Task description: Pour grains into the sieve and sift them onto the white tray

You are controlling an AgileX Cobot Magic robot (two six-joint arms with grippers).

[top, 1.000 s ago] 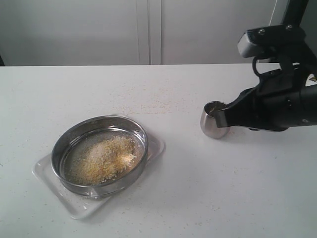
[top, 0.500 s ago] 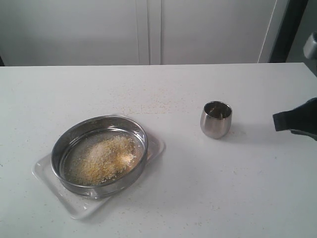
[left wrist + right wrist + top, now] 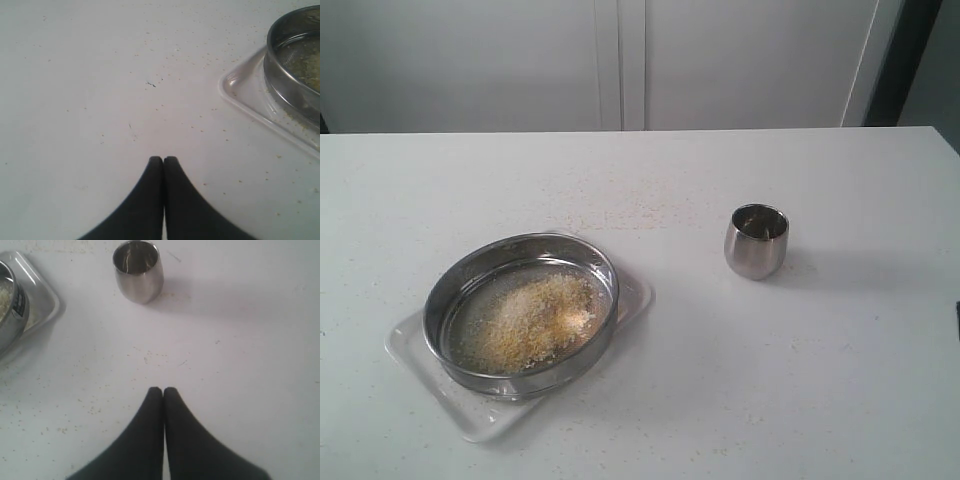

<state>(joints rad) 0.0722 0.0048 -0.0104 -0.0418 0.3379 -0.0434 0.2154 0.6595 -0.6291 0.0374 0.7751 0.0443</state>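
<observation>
The round steel sieve (image 3: 520, 312) rests on the white tray (image 3: 478, 418) at the front left of the table. A heap of yellow and whitish grains (image 3: 528, 320) lies on its mesh. Both arms are out of the exterior view. My left gripper (image 3: 163, 159) is shut and empty above bare table, with the tray's corner (image 3: 240, 95) and the sieve's wall (image 3: 285, 75) off to one side. My right gripper (image 3: 163, 389) is shut and empty too, well back from the small steel cup (image 3: 138, 270); the sieve (image 3: 11, 310) and tray (image 3: 42, 297) show at that view's edge.
The small steel cup (image 3: 757, 241) stands upright at the right of the middle, apart from the tray. Loose grains are scattered on the white tabletop (image 3: 620, 210) behind the sieve. A white wall runs behind the table's far edge.
My right arm, which was at the steel cup a second ago, has drawn back to the right and left the exterior view. The cup stays upright in place.
</observation>
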